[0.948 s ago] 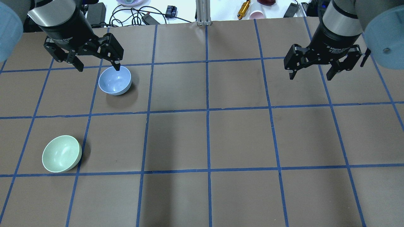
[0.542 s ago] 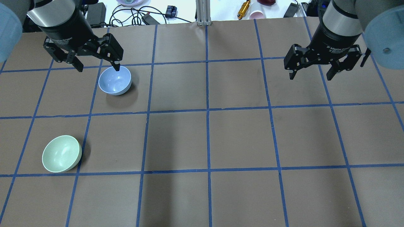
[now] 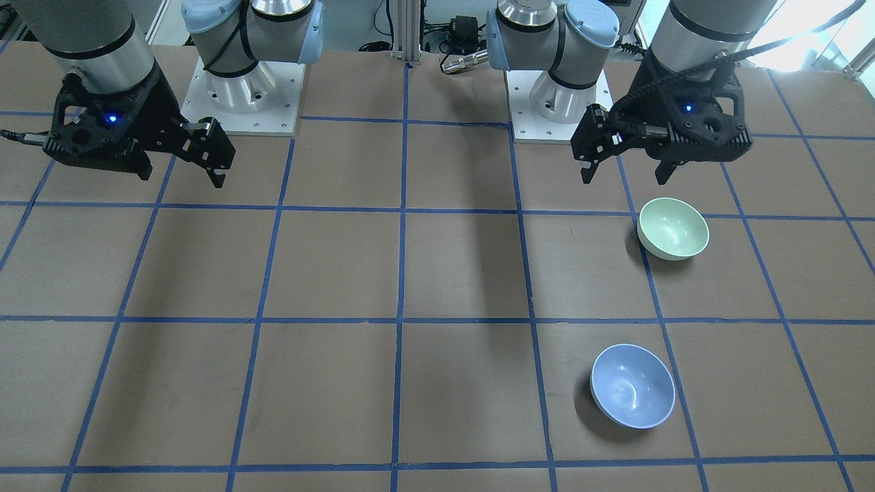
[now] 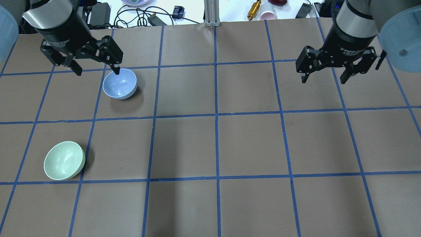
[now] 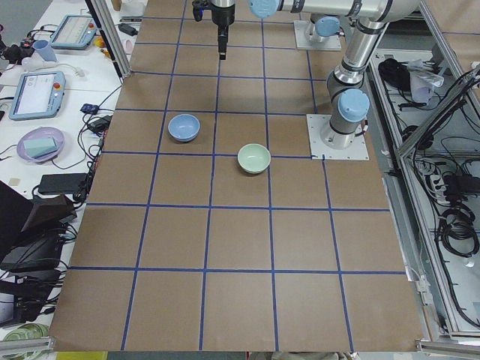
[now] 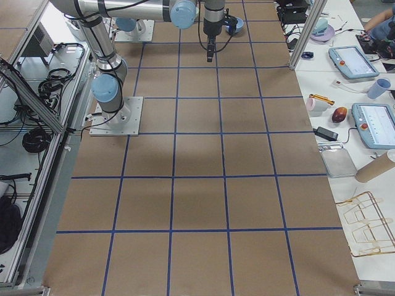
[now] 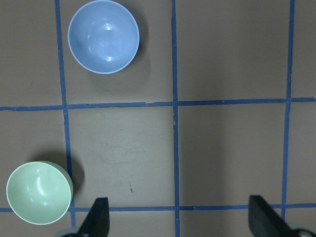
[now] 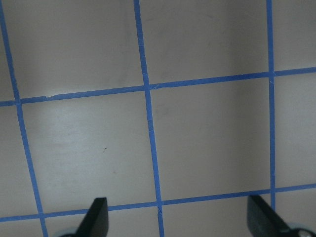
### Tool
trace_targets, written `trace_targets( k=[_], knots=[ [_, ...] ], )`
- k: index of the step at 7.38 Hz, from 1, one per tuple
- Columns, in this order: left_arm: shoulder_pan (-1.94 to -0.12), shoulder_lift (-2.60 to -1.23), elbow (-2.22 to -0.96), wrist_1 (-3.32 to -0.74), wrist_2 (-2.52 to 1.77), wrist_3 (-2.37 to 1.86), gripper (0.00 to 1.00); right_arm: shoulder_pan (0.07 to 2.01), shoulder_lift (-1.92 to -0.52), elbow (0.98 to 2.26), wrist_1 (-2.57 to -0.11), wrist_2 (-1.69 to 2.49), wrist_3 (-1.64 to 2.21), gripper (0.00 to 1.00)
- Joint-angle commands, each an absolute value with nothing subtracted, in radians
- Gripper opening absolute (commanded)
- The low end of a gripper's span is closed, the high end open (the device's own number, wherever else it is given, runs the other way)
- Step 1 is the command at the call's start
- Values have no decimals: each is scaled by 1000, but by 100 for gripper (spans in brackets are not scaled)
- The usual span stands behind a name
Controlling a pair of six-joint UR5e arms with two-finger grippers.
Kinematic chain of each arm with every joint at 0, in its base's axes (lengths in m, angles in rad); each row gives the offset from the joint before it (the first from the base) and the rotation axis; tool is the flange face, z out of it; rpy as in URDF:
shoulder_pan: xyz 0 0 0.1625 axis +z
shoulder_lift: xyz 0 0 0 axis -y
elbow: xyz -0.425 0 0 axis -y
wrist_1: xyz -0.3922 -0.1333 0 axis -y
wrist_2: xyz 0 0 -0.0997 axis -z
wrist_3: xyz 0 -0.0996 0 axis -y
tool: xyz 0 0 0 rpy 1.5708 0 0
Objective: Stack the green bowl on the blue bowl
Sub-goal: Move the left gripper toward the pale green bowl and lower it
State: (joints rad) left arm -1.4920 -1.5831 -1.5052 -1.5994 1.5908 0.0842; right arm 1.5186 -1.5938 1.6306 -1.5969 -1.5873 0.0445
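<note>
The green bowl (image 4: 64,160) stands upright on the brown table, near the front left in the overhead view. It also shows in the front-facing view (image 3: 673,227) and at the lower left of the left wrist view (image 7: 39,192). The blue bowl (image 4: 119,84) stands upright and empty about one grid square farther out, also seen in the front-facing view (image 3: 632,386) and in the left wrist view (image 7: 103,37). My left gripper (image 4: 97,67) is open and empty, high above the table, apart from both bowls. My right gripper (image 4: 324,79) is open and empty, high over the right side.
Blue tape lines divide the brown table (image 4: 217,144) into squares. Cables, a pink cup (image 4: 268,14) and tools lie beyond the far edge. The two arm bases (image 3: 243,102) stand at the robot's side of the table.
My left gripper has shifted slightly to the left in the overhead view. The bowls and the right arm have not moved.
</note>
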Motion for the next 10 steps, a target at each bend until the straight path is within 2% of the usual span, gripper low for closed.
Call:
trace_targets(
  k=[1,3,7,10],
  knots=[
    [-1297,-1603,-1529,-1592,1586,312,100,1519,-1594,1631,-1597,-1588,44,100],
    [-1176,-1601,-1606,-1576,1588,432,100,1519,-1594,1631,-1597,-1588,44,100],
    [-930,-1605,-1875,-1303,1559,674,100,1519,-1594,1631,-1597,-1588,44,100],
    [-855,-1606,-2053,-1100,1557,749,100,1519,-1594,1631,-1597,-1588,44,100]
  ],
)
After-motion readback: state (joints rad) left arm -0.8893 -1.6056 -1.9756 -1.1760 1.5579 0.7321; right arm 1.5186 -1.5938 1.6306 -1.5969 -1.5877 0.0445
